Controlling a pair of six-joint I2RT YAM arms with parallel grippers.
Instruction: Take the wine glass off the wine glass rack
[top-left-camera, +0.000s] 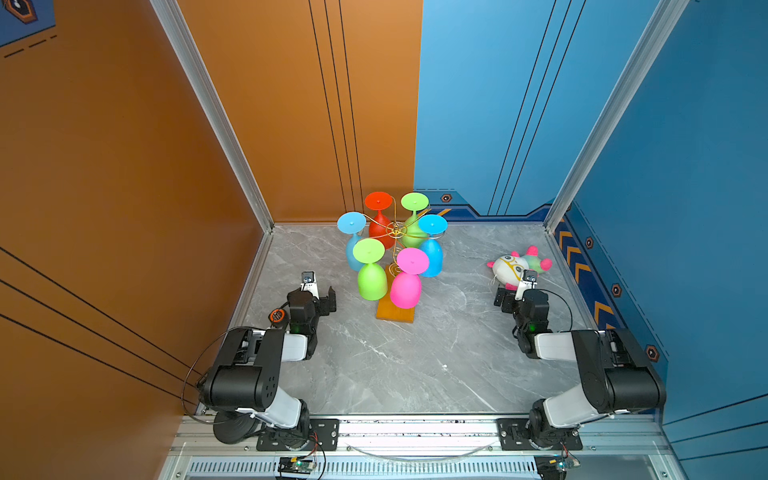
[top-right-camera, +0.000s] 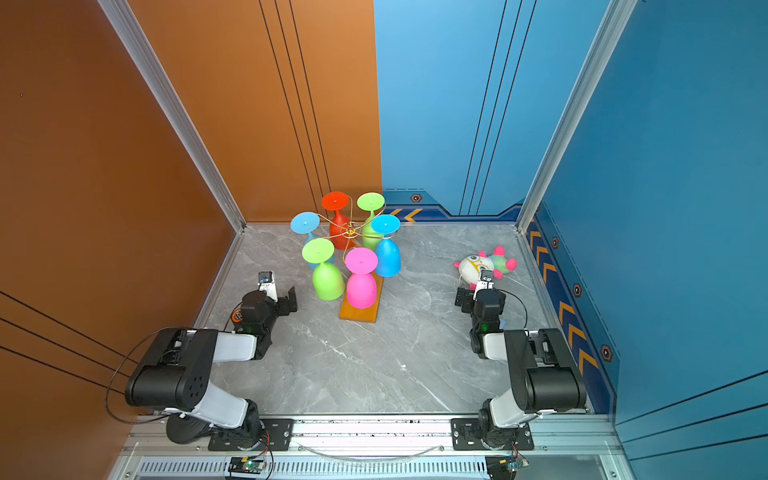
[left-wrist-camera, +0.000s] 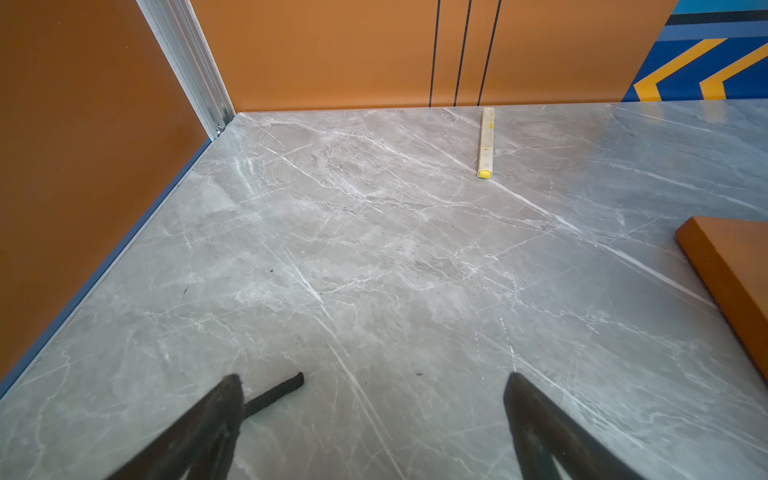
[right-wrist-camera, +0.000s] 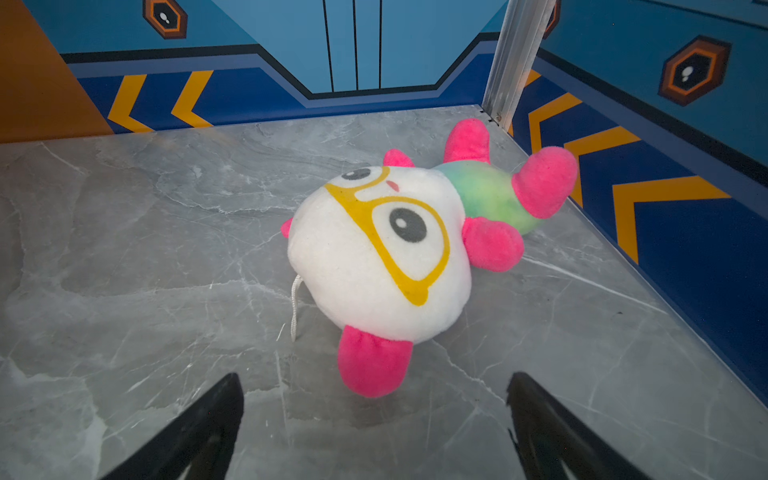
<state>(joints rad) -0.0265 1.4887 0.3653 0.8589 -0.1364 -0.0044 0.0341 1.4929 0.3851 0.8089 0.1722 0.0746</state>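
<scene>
Rack check. The wine glass rack (top-left-camera: 395, 314) stands on the grey marble table (top-left-camera: 415, 365), toward the far side and a little left of centre. The short end of its orange-brown base faces the near edge. Six wine glasses (top-right-camera: 360, 286) hang upside down from the gold wire arms, feet up and bowls down. A red glass (top-left-camera: 379, 226) and a far green glass (top-left-camera: 414, 230) are on the far side. A left blue glass (top-left-camera: 352, 253) and a right blue glass (top-left-camera: 432, 259) are at the sides. A near green glass (top-left-camera: 371, 280) and a pink glass (top-left-camera: 406, 289) are on the near side. All six are on the rack.

Left end effector (left-wrist-camera: 372, 380): fingers spread wide, nothing between them, over bare table. In both top views I see it left of the rack, close to the near green glass but apart from it. Its wrist view catches a corner of the rack's base. It also shows a small cream stick (left-wrist-camera: 485, 141) with a yellow end, lying near the far wall.

Right end effector (right-wrist-camera: 374, 380): also spread wide, empty. It is on the right side of the table, well apart from the rack. It faces a plush toy (right-wrist-camera: 374, 257) lying just beyond its fingertips, not touching. The toy has a white head with yellow spectacles, a green body and pink limbs.
</scene>
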